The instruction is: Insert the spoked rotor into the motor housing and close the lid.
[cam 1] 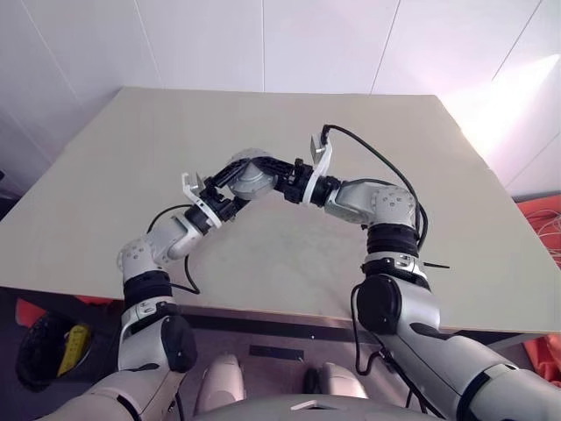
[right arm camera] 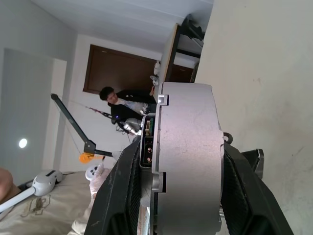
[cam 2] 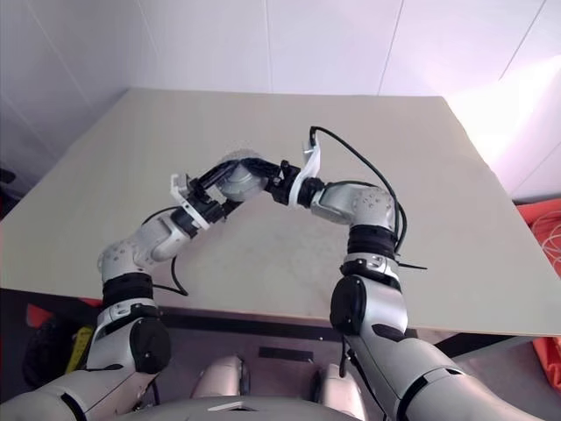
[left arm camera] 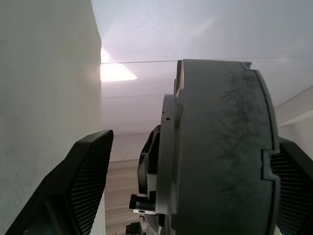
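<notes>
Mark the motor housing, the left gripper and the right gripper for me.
motor housing [right arm camera: 188, 161]: right wrist view, its grey outer side wall.
left gripper [cam 1: 226, 186]: left eye view, midway between its fingertips, jaws open.
right gripper [cam 1: 267, 175]: left eye view, midway between its fingertips, clamped on the housing.

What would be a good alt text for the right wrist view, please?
The right gripper clamps a closed grey motor housing edge-on between its two black fingers. Behind it a person sits in a room with a dark door, and the pale table is beside the housing.
</notes>
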Controlling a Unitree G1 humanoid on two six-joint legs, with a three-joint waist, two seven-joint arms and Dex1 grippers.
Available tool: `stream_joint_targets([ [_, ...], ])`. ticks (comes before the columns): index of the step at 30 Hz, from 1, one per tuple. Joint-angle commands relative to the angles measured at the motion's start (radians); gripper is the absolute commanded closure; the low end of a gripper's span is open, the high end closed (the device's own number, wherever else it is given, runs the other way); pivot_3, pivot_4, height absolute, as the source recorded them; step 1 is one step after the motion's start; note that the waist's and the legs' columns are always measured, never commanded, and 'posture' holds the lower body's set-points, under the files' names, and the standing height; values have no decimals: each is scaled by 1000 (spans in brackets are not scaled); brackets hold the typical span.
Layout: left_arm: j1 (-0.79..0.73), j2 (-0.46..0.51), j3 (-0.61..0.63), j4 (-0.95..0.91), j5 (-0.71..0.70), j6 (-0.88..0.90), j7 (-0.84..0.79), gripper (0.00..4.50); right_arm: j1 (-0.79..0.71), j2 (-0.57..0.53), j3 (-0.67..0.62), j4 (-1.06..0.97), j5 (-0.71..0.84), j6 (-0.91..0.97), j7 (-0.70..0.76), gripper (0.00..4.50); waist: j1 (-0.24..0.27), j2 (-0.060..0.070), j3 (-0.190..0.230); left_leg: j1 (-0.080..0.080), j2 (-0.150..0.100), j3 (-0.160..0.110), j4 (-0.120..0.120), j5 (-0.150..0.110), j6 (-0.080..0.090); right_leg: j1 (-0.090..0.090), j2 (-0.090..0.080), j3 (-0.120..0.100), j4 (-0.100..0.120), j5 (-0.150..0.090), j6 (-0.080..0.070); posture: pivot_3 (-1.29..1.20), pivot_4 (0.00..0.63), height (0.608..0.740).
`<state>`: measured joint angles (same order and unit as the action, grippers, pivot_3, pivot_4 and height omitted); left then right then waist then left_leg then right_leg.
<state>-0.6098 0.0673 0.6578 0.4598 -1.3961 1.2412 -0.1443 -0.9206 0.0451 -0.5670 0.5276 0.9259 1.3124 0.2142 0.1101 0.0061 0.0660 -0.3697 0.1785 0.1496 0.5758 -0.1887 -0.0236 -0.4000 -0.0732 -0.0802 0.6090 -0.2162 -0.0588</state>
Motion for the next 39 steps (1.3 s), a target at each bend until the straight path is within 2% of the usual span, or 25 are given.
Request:
stream_joint_targets([
  [1,-22,3,-21,-22,-38,6,-12,61,-19,3,5,-57,53,-5,28,2385,1,0,0,0,0,0,0,0,0,0,0,0,0,0,0,0,0,740],
  [5,-19,14,-31,-33,-33,-12,-28,61,-19,-3,10,-50,48,-15,29,2385,2,0,0,0,0,0,0,0,0,0,0,0,0,0,0,0,0,740],
  [6,-17,18,-31,-32,-32,-16,-30,234,-20,-5,11,-46,47,-19,29,2385,2,0,0,0,0,0,0,0,0,0,0,0,0,0,0,0,0,740],
  [9,-13,29,-32,-27,-26,-33,-38,933,-23,-13,9,-27,38,-36,22,2385,2,0,0,0,0,0,0,0,0,0,0,0,0,0,1,0,0,740],
  [12,-9,37,-34,-25,-29,-40,-45,2001,-28,-18,5,-1,30,-58,10,2385,3,0,0,0,0,0,0,0,0,0,0,0,0,0,1,0,0,740],
  [14,-5,40,-35,-27,-32,-43,-50,2389,-33,-22,2,14,28,-68,7,2385,3,0,0,0,0,0,0,0,0,0,0,0,0,0,1,0,0,740],
  [26,4,53,-46,-28,-12,-80,-69,2389,-20,-46,59,47,-34,-167,37,2385,12,0,0,0,0,0,1,0,0,0,0,0,0,1,1,0,0,740],
  [33,8,56,-55,-26,-16,-88,-79,2389,-13,-54,128,36,-105,-266,47,23,16,0,0,0,0,0,1,0,0,1,0,0,0,1,1,0,0,740],
  [35,9,58,-60,-30,-3,-101,-87,2389,-6,-60,150,47,-151,-333,49,23,16,0,0,0,0,0,1,0,0,1,0,0,1,1,1,0,0,740],
  [39,23,77,-67,-72,94,-238,-135,2389,5,-69,159,66,-182,-379,56,23,16,0,0,0,0,0,2,0,0,1,0,0,1,1,1,0,0,740],
])
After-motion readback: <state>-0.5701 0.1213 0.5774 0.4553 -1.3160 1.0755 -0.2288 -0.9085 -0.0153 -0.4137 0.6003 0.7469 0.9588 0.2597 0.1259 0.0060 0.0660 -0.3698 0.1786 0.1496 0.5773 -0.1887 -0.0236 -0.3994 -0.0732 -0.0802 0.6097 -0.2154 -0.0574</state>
